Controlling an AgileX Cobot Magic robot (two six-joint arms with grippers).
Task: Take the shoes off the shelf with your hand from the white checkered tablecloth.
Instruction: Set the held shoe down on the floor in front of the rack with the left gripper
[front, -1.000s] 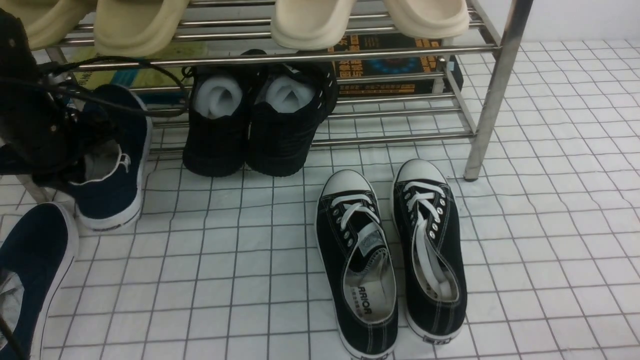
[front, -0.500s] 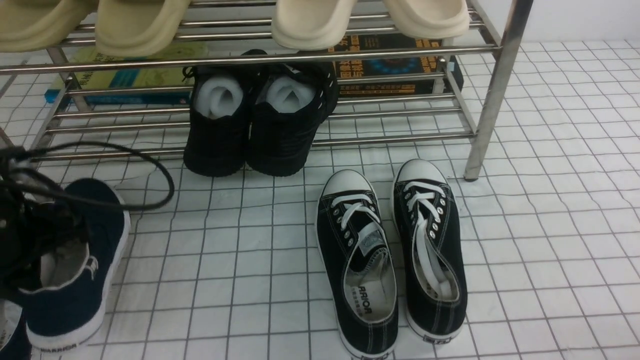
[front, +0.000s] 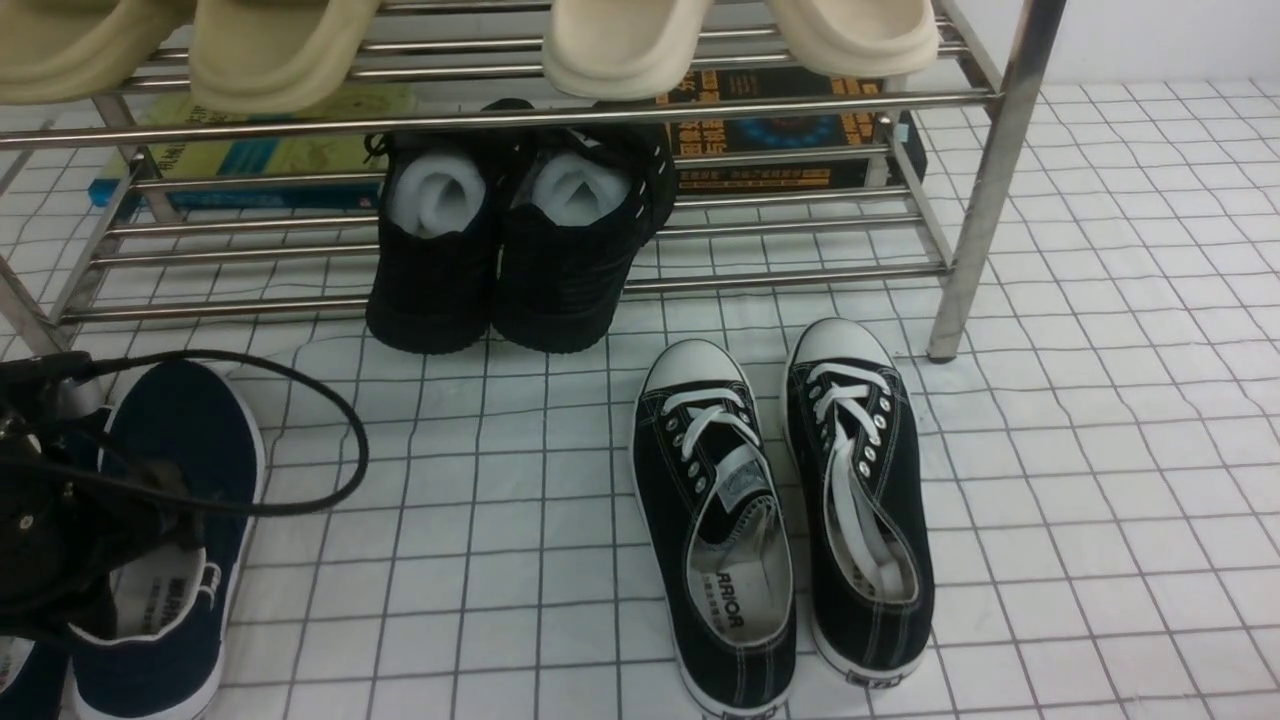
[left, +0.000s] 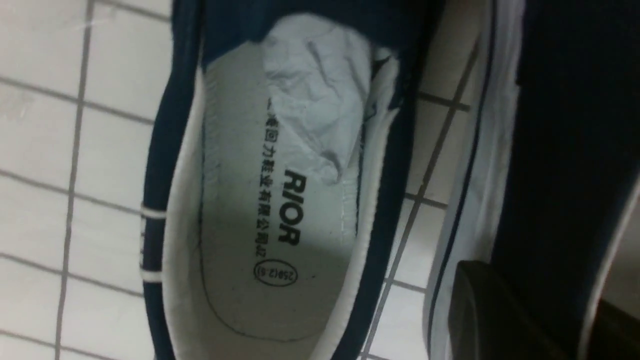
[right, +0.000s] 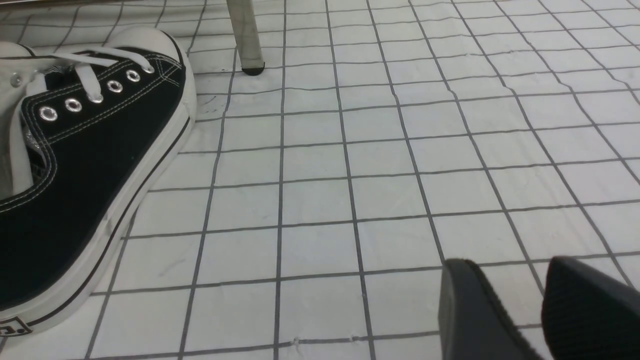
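Observation:
My left gripper (front: 165, 520), black with looping cables, is at the near left, shut on the side wall of a navy slip-on shoe (front: 175, 445). The shoe is low on the white checkered tablecloth (front: 450, 520), toe toward the shelf (front: 700, 105). In the left wrist view the gripper (left: 550, 310) has one finger (left: 495, 310) outside the held shoe's wall (left: 565, 125). The second navy shoe (left: 270, 210) lies beside it, paper stuffed in its toe; its edge shows in the front view's corner (front: 20, 685). My right gripper (right: 520, 305) hovers over bare cloth, fingers slightly apart, empty.
All-black shoes with white foam (front: 510, 240) stand on the shelf's lower tier. Black lace-up sneakers (front: 780, 510) lie on the cloth in front, one also in the right wrist view (right: 85, 165). Cream slippers (front: 620, 40) sit on the upper tier. Boxes (front: 780, 130) stand behind. A shelf leg (front: 985, 200) stands right.
My left gripper has drawn the navy shoe off the shelf's lower tier, toward the near left, and lowered it onto the cloth beside the other navy shoe.

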